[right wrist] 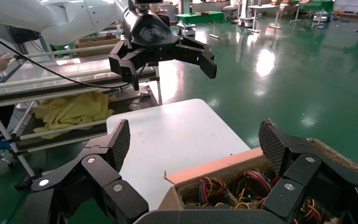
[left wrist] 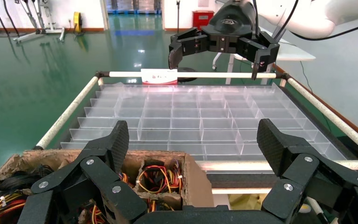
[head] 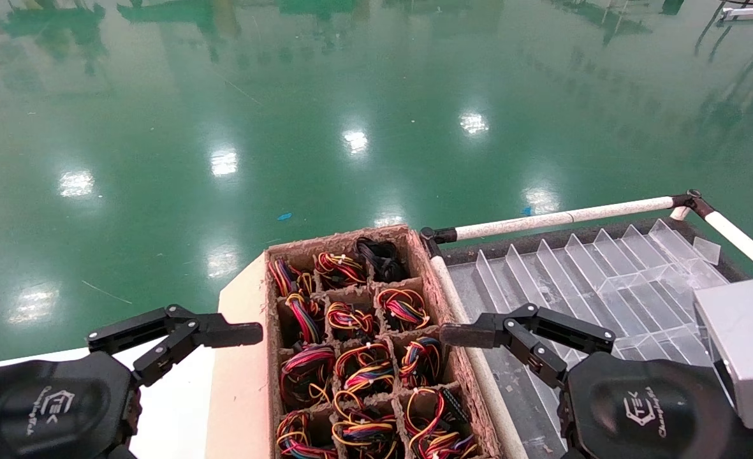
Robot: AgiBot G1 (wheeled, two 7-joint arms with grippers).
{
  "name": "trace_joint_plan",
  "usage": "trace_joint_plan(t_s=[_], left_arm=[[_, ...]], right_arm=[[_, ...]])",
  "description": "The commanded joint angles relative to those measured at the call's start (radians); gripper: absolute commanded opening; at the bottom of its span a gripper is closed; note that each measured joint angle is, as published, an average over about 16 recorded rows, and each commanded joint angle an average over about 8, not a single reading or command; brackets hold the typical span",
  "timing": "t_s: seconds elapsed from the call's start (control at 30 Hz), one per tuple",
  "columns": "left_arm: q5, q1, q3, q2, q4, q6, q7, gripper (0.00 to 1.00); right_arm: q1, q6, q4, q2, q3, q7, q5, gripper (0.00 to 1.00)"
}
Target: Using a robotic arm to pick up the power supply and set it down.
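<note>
Several power supplies stand in the cells of a brown pulp tray (head: pixel 451 299). Only their red, yellow and black wire bundles (head: pixel 349 319) show; the grey bodies are hidden. The bundles also appear in the left wrist view (left wrist: pixel 158 179) and the right wrist view (right wrist: pixel 209 189). My left gripper (head: pixel 248 335) hangs open at the tray's left wall, holding nothing (left wrist: pixel 193 140). Over the tray's right wall my right gripper (head: pixel 453 336) is open and empty too (right wrist: pixel 195 140). The two point at each other across the tray.
A clear plastic divider tray (head: pixel 606 280) lies right of the pulp tray on a cart with white rails (head: pixel 561 220). A white table (right wrist: pixel 168 135) holds the pulp tray. Green floor lies beyond. A shelf with yellow cloth (right wrist: pixel 70 112) stands behind the left arm.
</note>
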Motion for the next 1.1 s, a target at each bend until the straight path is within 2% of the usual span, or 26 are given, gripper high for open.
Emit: trace_joint_plan(t_s=[0.03,1.1], left_arm=[[0.000,0.000,0.000,0.000,0.000,0.000,0.000,1.00],[0.000,0.000,0.000,0.000,0.000,0.000,0.000,1.00]], right_arm=[[0.000,0.000,0.000,0.000,0.000,0.000,0.000,1.00],[0.000,0.000,0.000,0.000,0.000,0.000,0.000,1.00]])
